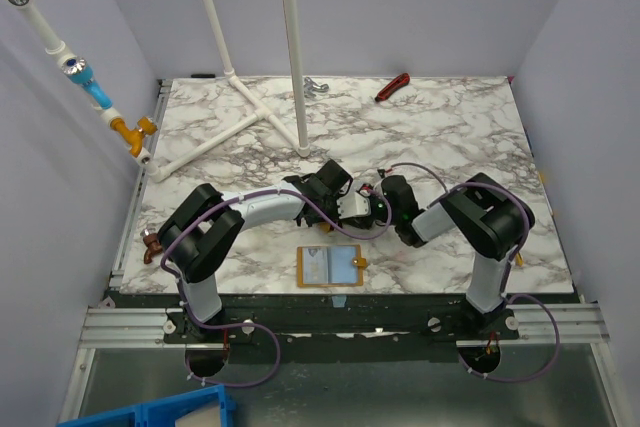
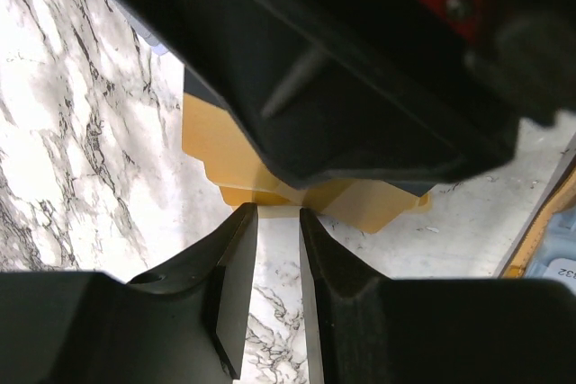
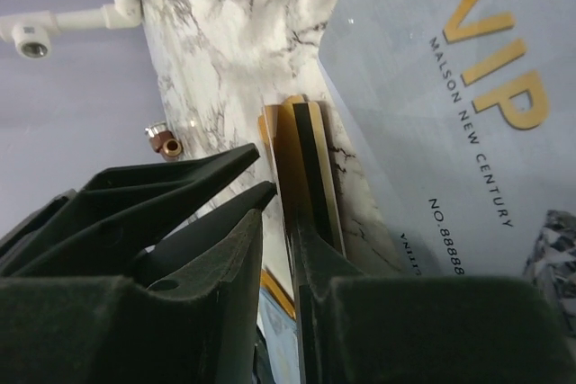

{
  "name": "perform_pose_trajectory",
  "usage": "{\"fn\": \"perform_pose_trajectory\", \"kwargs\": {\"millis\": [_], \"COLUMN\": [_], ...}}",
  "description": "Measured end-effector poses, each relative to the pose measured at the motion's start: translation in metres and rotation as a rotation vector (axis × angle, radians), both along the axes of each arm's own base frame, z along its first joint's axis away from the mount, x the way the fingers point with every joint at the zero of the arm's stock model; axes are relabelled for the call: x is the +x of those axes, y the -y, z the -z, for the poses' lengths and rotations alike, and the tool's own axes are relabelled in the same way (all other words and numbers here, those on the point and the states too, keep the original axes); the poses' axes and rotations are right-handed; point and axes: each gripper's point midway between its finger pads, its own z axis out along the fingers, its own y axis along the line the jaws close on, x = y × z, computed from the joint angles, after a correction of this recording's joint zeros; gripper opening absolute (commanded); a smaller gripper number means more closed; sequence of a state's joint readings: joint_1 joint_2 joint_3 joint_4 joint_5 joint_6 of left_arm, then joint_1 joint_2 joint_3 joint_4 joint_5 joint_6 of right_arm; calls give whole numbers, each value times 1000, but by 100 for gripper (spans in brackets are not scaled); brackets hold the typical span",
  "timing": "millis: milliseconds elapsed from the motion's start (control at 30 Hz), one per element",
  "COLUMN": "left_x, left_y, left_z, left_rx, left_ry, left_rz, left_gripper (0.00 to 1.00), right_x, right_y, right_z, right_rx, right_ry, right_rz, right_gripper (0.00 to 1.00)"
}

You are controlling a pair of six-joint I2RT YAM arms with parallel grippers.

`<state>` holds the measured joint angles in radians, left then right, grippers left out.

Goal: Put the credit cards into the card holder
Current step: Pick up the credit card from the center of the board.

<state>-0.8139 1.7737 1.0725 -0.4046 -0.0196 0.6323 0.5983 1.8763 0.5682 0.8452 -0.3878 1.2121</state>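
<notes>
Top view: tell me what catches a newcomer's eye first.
Mid-table, the two black arms meet, left tool and right tool almost touching. Just in front lies the tan card holder, open on the marbled table. At the far edge sits a small red tool.

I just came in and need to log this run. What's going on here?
Both arms meet over the middle of the marble table. The right gripper pinches the gold-tan card edge-on; the pale VIP card lies right beside it. The left gripper sits at the gold card's edge, open and empty. The card holder lies open near the front edge, apart from both grippers.
</notes>
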Motion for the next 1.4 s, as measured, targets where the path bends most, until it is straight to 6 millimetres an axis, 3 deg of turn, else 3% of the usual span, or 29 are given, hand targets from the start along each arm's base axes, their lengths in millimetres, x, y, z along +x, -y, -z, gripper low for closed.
{"fn": "perform_pose_trajectory", "kwargs": {"millis": [167, 400, 500, 567, 633, 767, 833, 867, 900, 1033, 1233, 1400], "left_x": [0, -2, -5, 0, 8, 25, 29, 27, 22, 2, -10, -18], "left_y": [0, -6, -18, -25, -30, -38, -43, -45, -46, -44, -50, -60], "left_z": [0, -3, -15, -33, -64, -137, -173, -189, -205, -236, -238, -228], "left_rx": [0, 1, -11, -43, -106, -269, -353, -390, -431, -533, -631, -737], "left_ry": [0, -18, -52, -54, -43, 11, 46, 56, 61, 1, -219, -333], "left_rz": [0, -20, -56, -90, -137, -226, -267, -280, -288, -310, -352, -421], "left_gripper": [28, 29, 31, 33, 38, 58, 63, 74, 98, 99, 98, 98], "right_x": [-7, -7, -5, -3, 0, 1, -2, -4, -7, -21, -35, -48], "right_y": [-4, -4, -3, -3, -3, -2, 0, 1, 2, 5, 4, 6], "right_z": [6, 4, -5, -15, -31, -64, -82, -90, -98, -125, -166, -176], "right_rx": [-6, -22, -40, -52, -66, -91, -101, -105, -109, -113, -99, -87], "right_ry": [-18, -17, 3, 31, 78, 192, 254, 284, 312, 406, 544, 591], "right_rz": [-20, -22, -29, -34, -48, -90, -120, -137, -156, -232, -337, -404], "right_gripper": [2, 1, 1, 1, 1, 1, 1, 1, 1, 1, 1, 1]}}
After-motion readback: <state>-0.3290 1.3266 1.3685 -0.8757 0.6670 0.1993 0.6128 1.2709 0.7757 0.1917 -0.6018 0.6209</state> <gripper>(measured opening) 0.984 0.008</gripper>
